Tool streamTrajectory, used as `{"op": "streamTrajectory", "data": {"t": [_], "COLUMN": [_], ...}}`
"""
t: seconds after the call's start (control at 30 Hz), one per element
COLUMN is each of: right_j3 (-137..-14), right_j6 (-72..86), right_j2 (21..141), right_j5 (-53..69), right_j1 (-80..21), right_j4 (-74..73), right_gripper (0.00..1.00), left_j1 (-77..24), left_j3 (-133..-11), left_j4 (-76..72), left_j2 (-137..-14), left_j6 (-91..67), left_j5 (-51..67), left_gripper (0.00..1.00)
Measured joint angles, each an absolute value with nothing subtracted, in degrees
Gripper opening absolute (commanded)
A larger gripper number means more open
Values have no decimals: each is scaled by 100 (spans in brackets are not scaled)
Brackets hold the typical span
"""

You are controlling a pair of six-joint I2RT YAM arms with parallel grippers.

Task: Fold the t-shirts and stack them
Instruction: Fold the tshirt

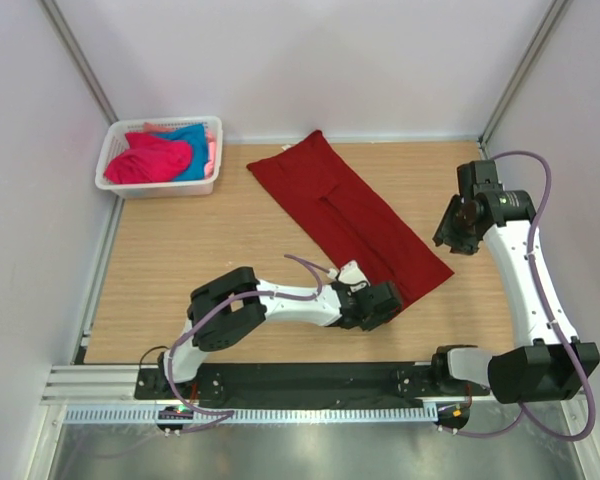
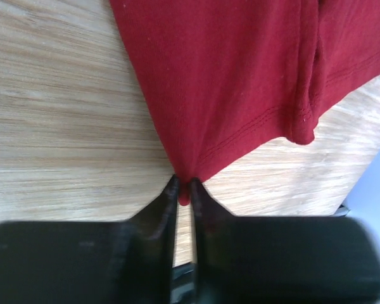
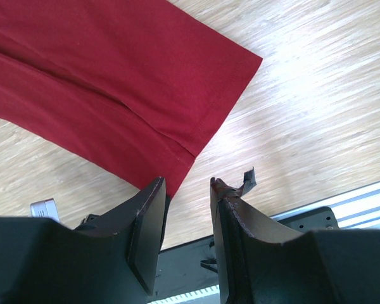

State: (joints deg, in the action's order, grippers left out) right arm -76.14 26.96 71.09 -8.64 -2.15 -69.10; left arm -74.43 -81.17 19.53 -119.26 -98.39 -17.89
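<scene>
Where the left gripper (image 1: 385,300) is held low over the table (image 1: 180,260), its jaws are drawn almost together on a corner of the dark red t-shirt (image 1: 345,215). In the left wrist view a small point of red cloth is seen pinched between the black fingertips (image 2: 184,187). From that pinch the dark red t-shirt (image 2: 228,82) is spread out ahead of the gripper, flat on the wood. A stitched hem and a folded edge are seen ahead and to the right of the fingers. From above, the shirt is shown as a long folded strip laid diagonally, running away from the left gripper toward the far side of the table. The right gripper (image 1: 455,232) is held above the table just beside the strip's near end, apart from the cloth. In the right wrist view its jaws (image 3: 187,187) stand apart with nothing between them, and bare wood is seen through the gap. The dark red t-shirt (image 3: 114,82) lies ahead and to the left of those fingers, its hem close to the left fingertip. Well beyond the left gripper and off to its left, a white lattice basket (image 1: 160,188) is set in the far corner. A bright pink t-shirt (image 1: 150,160) and a turquoise t-shirt (image 1: 195,140) are bundled inside it.
</scene>
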Motion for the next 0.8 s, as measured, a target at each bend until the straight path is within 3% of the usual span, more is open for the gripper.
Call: {"op": "streamTrajectory", "data": {"t": [0.07, 0.3, 0.8], "right_j3": [-7592, -7555, -5474], "right_j6": [2698, 2744, 2576], "right_j2": [7059, 7000, 6309], "right_j5": [-862, -722, 589], "right_j1": [-215, -215, -222], "right_j4": [-6919, -6995, -7234], "right_gripper": [42, 42, 43], "left_j1": [-7456, -7590, -8801], "left_j3": [-8103, -7596, -4901], "left_j4": [1951, 2043, 3068], "left_j2": [-11926, -11559, -8403], "left_j6": [-9813, -9863, -10840], "left_j5": [-1798, -1848, -2001], "left_gripper": [0, 0, 0]}}
